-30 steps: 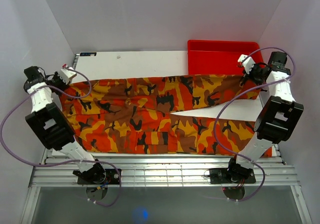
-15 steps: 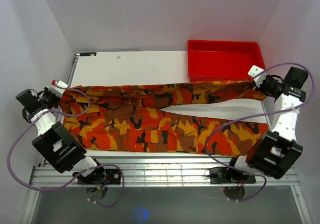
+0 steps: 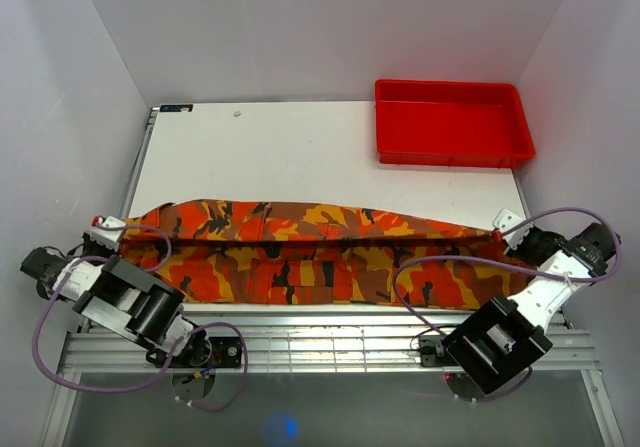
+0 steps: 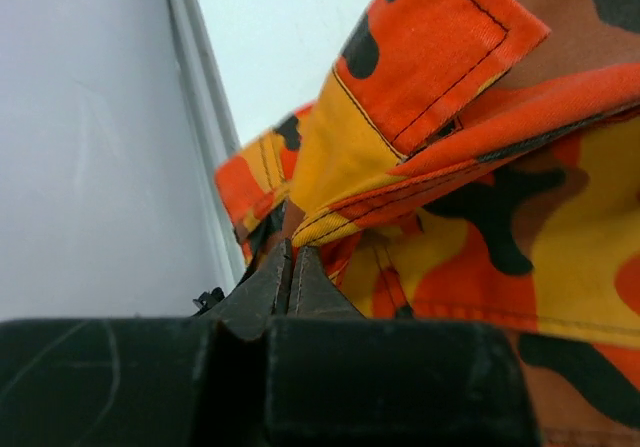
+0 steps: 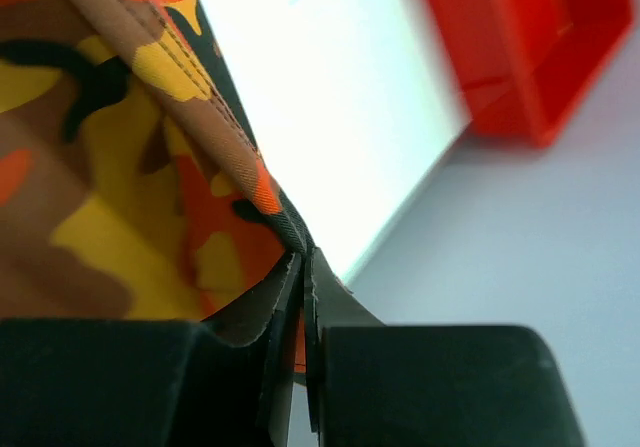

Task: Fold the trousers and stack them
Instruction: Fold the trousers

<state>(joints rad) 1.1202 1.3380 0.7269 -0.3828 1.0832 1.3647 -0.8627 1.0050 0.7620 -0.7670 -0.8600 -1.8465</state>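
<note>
The camouflage trousers lie lengthwise across the near half of the table, the far leg folded forward over the near one. My left gripper is shut on the waist end at the left edge; in the left wrist view the trousers bunch up right above the pinched tips of my left gripper. My right gripper is shut on the leg cuff at the right edge; the right wrist view shows the trousers drawn into the tips of my right gripper.
A red plastic tray stands at the far right corner, also seen as the tray in the right wrist view. The white tabletop lies bare behind the trousers. White walls close in on both sides.
Both grippers have pulled the far edge of the trousers toward the near edge, folding the far leg over the near leg. The cloth has come off the red tray.
</note>
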